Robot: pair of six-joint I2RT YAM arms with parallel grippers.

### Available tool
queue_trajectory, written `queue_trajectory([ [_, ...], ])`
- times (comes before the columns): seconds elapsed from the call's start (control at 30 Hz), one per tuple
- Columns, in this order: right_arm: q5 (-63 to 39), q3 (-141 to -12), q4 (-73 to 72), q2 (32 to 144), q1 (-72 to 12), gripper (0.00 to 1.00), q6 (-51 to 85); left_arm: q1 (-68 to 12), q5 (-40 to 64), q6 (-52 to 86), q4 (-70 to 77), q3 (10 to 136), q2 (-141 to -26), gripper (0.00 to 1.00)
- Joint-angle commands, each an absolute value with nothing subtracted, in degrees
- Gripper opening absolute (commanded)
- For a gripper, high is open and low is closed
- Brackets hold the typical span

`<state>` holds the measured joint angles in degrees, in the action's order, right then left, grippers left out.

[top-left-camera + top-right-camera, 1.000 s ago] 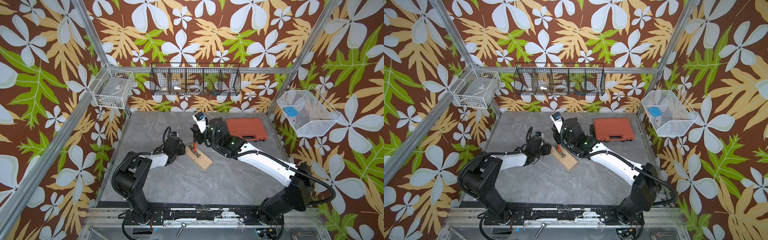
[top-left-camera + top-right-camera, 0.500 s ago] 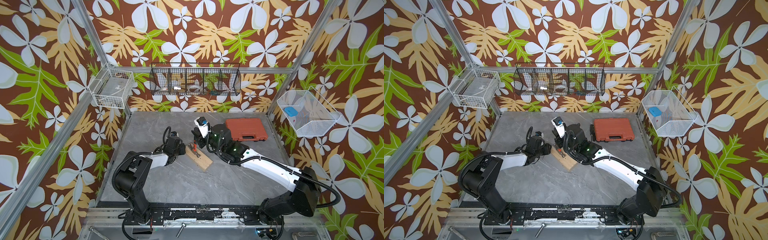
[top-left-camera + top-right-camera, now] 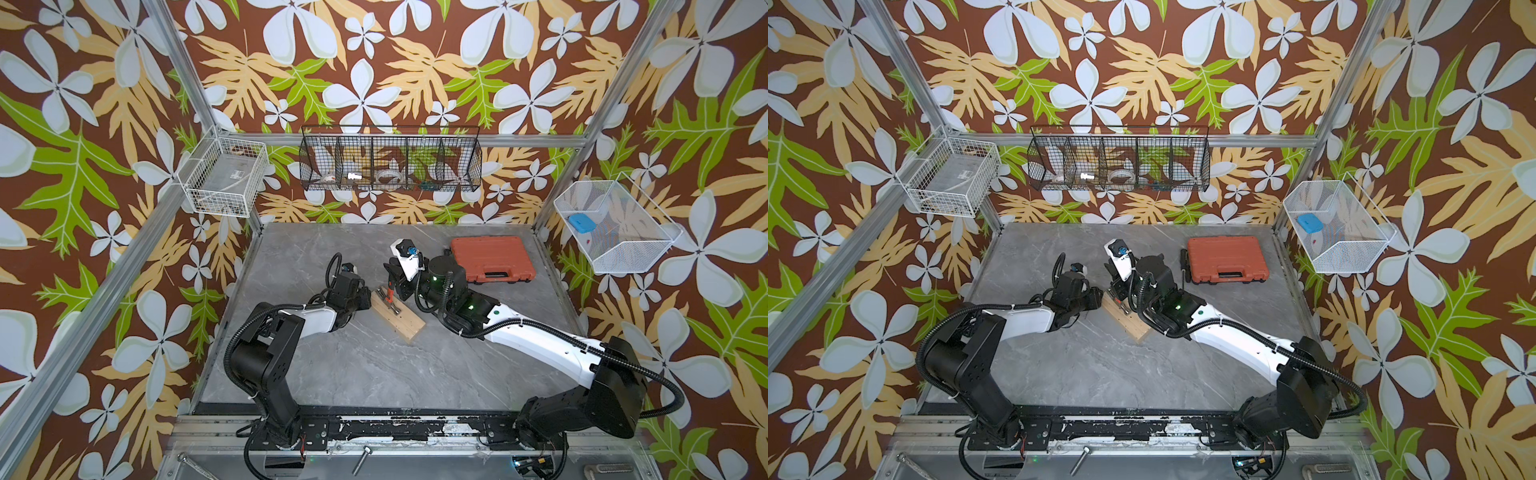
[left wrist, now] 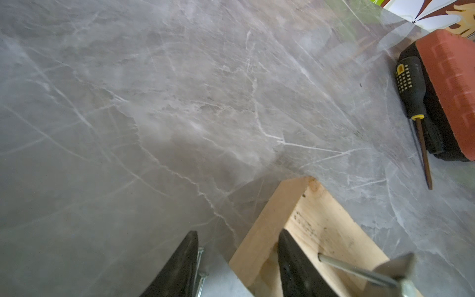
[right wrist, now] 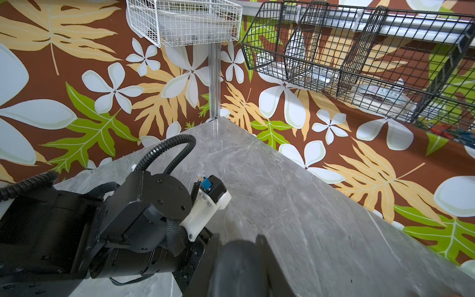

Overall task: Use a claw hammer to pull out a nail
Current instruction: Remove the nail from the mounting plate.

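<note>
Jaws of the right gripper (image 3: 395, 286) are clamped tight on the claw hammer (image 3: 390, 294), a tool with a silver steel head, red-orange shaft and black rubber end. On my right wrist feed that black end fills the bottom of the view between them. I see the hammer held steeply over the far end of the pale rectangular wooden block (image 3: 401, 322), which lies diagonally on the grey marble-patterned desk (image 3: 353, 365). On my left wrist feed its silver claw meets a long silver nail (image 4: 354, 271) that leans out of the block's top face.

On the left gripper (image 4: 237, 233) the jaws stand parted across the block's short end. One finger (image 4: 295, 262) is over the top face and the other is beside the block, over the desk. Whether they press the wood I cannot tell.

An orange-red plastic tool case (image 3: 492, 258) sits toward the back right, with a black-and-yellow-handled screwdriver (image 4: 411, 87) just beside it.
</note>
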<state>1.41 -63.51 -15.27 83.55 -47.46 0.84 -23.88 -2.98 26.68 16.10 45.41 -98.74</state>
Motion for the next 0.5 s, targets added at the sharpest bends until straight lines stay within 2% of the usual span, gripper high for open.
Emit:
queue_trajectory([
  [0.0,-1.41,-62.96,-24.05,82.64,-47.81,0.0,2.49,-23.73,-4.15,26.1,9.05,44.91,-99.42,0.51],
  [0.47,-1.56,-59.97,-27.22,81.32,-48.08,0.0,2.9,-23.73,-4.35,26.02,8.83,44.82,-99.42,0.51],
])
